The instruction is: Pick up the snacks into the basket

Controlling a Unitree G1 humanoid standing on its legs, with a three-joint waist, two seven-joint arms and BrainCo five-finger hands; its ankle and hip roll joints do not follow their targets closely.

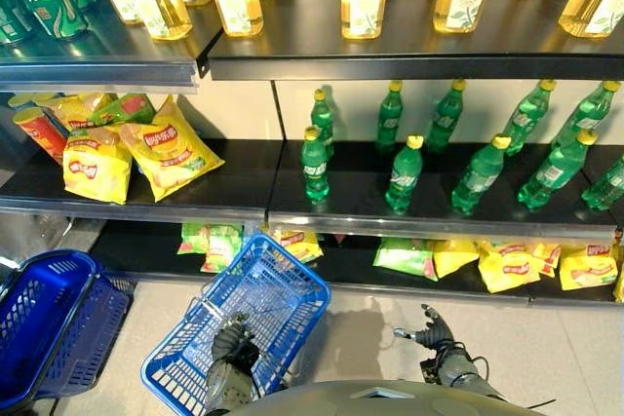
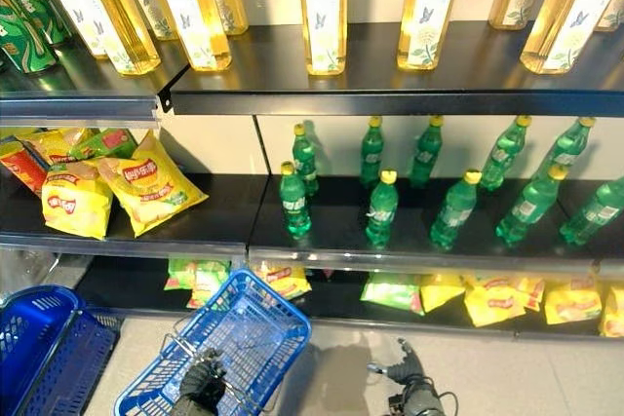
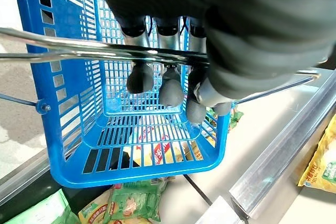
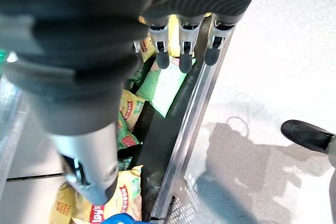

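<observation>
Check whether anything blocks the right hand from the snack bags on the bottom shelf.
Nothing visible does. The right hand, fingers straight, hangs over bare floor in front of the bottom shelf, and the snack bags lie at its open front edge.

Left hand (image 3: pixel 252 40) fingers (image 3: pixel 140 77) curled round the wire handle (image 3: pixel 79 51) of blue basket (image 3: pixel 68 129); snack bags (image 3: pixel 131 205) on the shelf below.

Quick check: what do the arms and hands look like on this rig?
Both hands match: the left hand and the right hand have silver fingers ending in dark rounded tips, with a dark ribbed cover over the hand back and wrist. The right thumb is silver. The forearms are silver-grey.
</observation>
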